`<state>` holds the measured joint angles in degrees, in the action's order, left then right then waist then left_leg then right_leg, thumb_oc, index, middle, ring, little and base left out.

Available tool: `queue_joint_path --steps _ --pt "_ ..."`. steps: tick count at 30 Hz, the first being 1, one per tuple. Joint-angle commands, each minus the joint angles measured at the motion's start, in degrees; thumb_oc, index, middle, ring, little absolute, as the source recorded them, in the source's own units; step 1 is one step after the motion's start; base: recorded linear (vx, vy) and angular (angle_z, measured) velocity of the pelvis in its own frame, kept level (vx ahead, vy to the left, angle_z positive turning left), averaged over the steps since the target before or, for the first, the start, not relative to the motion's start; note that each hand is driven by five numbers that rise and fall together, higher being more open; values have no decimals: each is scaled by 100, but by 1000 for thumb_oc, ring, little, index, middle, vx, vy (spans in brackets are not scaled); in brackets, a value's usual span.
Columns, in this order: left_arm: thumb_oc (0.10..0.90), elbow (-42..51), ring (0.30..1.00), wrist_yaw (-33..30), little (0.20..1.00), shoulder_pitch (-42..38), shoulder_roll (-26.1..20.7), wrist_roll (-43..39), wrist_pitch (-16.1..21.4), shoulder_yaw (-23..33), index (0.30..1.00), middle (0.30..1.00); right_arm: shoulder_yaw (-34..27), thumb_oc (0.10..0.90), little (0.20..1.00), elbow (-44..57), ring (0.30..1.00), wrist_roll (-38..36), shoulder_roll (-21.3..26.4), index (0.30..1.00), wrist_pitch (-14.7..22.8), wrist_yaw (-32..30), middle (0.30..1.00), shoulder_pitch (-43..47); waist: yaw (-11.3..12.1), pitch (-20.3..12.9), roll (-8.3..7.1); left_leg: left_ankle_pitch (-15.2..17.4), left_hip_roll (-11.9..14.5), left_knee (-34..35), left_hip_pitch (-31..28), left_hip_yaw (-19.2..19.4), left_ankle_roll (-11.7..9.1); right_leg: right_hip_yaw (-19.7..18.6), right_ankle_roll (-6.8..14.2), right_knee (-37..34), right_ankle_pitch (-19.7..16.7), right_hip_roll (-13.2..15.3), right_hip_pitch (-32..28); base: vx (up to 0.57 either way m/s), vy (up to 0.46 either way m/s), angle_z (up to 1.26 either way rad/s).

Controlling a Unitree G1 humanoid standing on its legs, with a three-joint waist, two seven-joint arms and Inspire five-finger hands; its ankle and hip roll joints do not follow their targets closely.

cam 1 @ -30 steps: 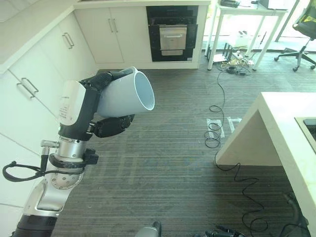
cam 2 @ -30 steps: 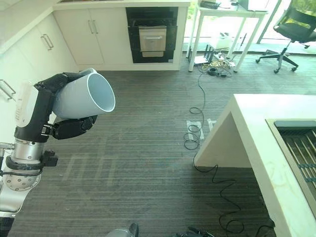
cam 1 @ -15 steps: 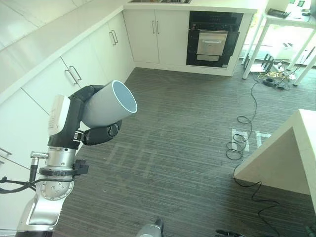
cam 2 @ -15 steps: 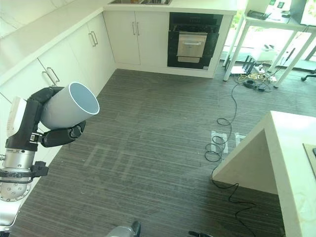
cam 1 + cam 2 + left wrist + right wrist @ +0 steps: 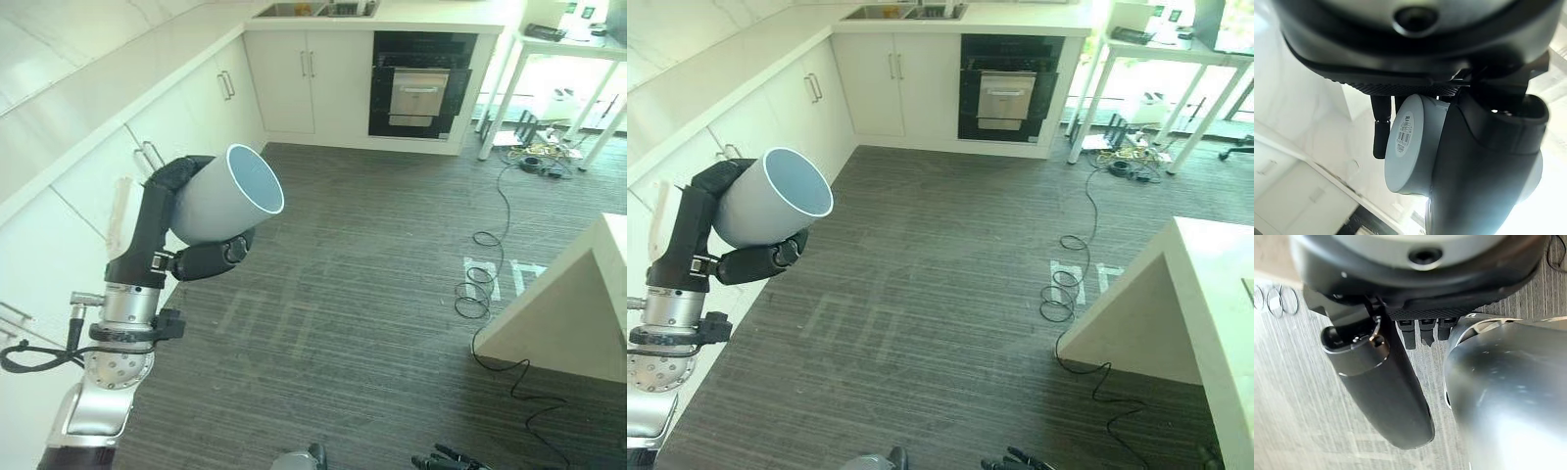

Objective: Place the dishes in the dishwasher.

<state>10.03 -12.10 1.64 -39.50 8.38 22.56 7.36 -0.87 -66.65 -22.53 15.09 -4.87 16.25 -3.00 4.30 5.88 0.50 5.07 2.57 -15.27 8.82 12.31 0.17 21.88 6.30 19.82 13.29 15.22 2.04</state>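
The left hand point(image 5: 201, 257) is curled around a pale grey cup point(image 5: 227, 194), held above dark striped floor point(image 5: 353, 294), well short of the black oven point(image 5: 419, 86) among white cabinets point(image 5: 294, 78). The right hand point(image 5: 1386, 387) hangs with fingers relaxed, holding nothing.

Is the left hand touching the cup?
Touching. The left eye view shows the left hand with fingers and thumb wrapped round the cup.

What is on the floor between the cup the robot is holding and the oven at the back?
Bare dark floor: the right eye view shows nothing lying between the grey cup in the left hand and the black oven.
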Motion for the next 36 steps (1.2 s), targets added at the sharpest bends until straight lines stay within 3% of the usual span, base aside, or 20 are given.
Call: queue_joint_path --steps 1,5,7,12,14,16,17,18,20,22,23,24,25,28,29,30,31,32,34,36 --pt "400 -729 300 -753 300 -1323 98 -64 -281 -1222 300 300 65 800 900 1009 900 -988 -245 900 106 -891 900 -99 -684 -46 119 883 94 -192 -357 -384 -140 -1411 227 -263 -291 -851 430 -16 -66 -30" --pt "400 -590 300 -662 300 -1204 238 -95 -327 -1247 300 300 327 800 900 1232 900 -1193 -281 900 246 -1103 900 -8 -537 -131 107 848 104 -192 -260 -534 -194 -1305 167 -263 -199 -912 396 4 -152 12" --pt "400 -634 300 -675 300 -1174 280 -95 -350 -1309 300 300 407 800 900 1300 900 -1587 -294 900 117 -1357 900 41 -525 -140 114 813 115 -192 -234 -615 -221 -1340 108 -263 -132 -1003 355 16 -171 -7" --pt "400 -728 300 -711 300 -1158 327 -199 -288 -1369 300 300 449 800 900 1323 900 -1173 -188 900 -6 -1436 900 159 -515 -78 63 687 100 -192 -396 -637 -268 -1419 -43 -263 -48 -1154 248 24 -163 11" --pt "400 -769 300 -684 300 -1130 321 -160 -205 -1355 300 300 570 800 900 1257 900 -607 -98 900 -217 -1348 900 208 -492 -8 -62 592 -61 -192 -546 -513 -194 -1534 -90 -263 -70 -1126 185 102 -163 3" --pt "400 -769 300 -563 300 -1156 300 -192 -184 -1379 300 300 672 800 900 1139 900 -513 -34 900 -165 -1353 900 230 -417 103 -244 109 -251 -266 -562 -473 -155 -1696 -161 -263 -99 -1055 91 111 -148 0" --pt "400 -763 300 -458 300 -1185 291 -212 -173 -1388 300 300 705 800 900 1043 900 -490 9 900 -146 -1302 900 240 -378 190 -280 -5 -291 -630 -316 -502 -137 -1767 -209 -263 -110 -1092 28 125 -105 2" --pt "400 -756 300 -353 300 -1246 269 -257 -177 -1392 300 300 699 800 900 838 900 -526 77 900 -7 -1143 900 264 -347 294 -241 -156 -259 -822 42 -485 -156 -1818 -260 -263 -64 -1211 -51 172 -24 4" --pt "400 -751 300 -328 300 -1258 264 -285 -209 -1383 300 300 695 800 900 739 900 -520 105 900 38 -1084 900 290 -329 324 -203 -228 -224 -596 70 -467 -171 -1814 -261 -263 -8 -1260 -97 202 92 -1" --pt "400 -725 300 -302 300 -1124 265 -241 -324 -1285 300 300 672 800 900 621 900 -377 129 900 -48 -1106 900 327 -304 335 76 -86 202 -192 505 -628 -317 -1758 -214 -263 185 -1511 -271 380 273 -12" --pt "400 -730 300 -297 300 -1094 281 -206 -335 -1268 300 300 663 800 900 591 900 -238 136 900 -66 -1136 900 314 -303 324 116 -90 323 -192 647 -654 -365 -1733 -206 -263 225 -1529 -320 474 333 -30" --pt "400 -807 300 -238 300 -1128 325 -181 -373 -1270 300 300 645 800 900 400 900 -34 169 900 -42 -1195 900 261 -328 273 175 -229 640 -192 890 -460 -461 -1574 -170 -263 329 -1473 -462 405 296 -22" --pt "400 -834 300 -236 300 -1165 340 -188 -387 -1291 300 300 628 800 900 308 900 -26 179 900 -41 -1236 900 237 -341 248 190 -282 727 -192 941 -339 -479 -1490 -149 -263 365 -1423 -522 392 303 -34" --pt "400 -892 300 -254 300 -1211 360 -150 -408 -1317 300 300 550 800 900 111 900 -49 175 900 -36 -1341 900 217 -341 175 205 -210 772 -192 921 -206 -454 -1382 -76 -263 464 -1290 -695 275 252 1" --pt "400 -885 300 -263 300 -1219 351 -134 -450 -1346 300 300 484 800 900 25 900 -30 178 900 -46 -1352 900 226 -354 165 177 -111 670 -192 850 -181 -400 -1397 -34 -263 529 -1229 -806 442 369 -5" --pt "400 -826 300 -174 300 -1347 352 -98 -583 -1459 300 300 246 800 900 -118 900 -46 133 900 -25 -1307 900 126 -297 73 170 -1 334 -192 789 -303 -227 -1471 37 -263 451 -1181 -1173 472 392 -13" --pt "400 -825 300 -152 300 -1368 346 -90 -598 -1477 300 300 223 800 900 -118 900 -2 118 900 -25 -1293 900 110 -305 67 160 26 282 -192 763 -314 -194 -1454 64 -263 352 -1159 -1225 603 528 8" --pt "400 -949 300 -113 300 -1523 279 -146 -537 -1642 300 300 138 800 900 -28 900 68 -43 900 86 -1359 900 10 -433 78 183 262 -62 -192 482 -523 107 -1354 371 275 -821 -1035 -1243 332 329 34" --pt "400 -1053 300 -81 300 -1567 237 -135 -453 -1758 300 300 97 800 900 100 900 -118 -150 900 190 -1437 900 -43 -471 92 230 437 -298 -192 282 -671 318 -1311 524 1457 -1433 -978 -725 296 298 90" --pt "400 -1126 300 -136 300 -1540 231 -97 -420 -1803 300 300 125 800 900 207 900 -38 -207 900 162 -1446 900 10 -509 132 309 584 -376 -192 65 -726 411 -1296 503 2309 -1690 -932 -122 177 162 57"
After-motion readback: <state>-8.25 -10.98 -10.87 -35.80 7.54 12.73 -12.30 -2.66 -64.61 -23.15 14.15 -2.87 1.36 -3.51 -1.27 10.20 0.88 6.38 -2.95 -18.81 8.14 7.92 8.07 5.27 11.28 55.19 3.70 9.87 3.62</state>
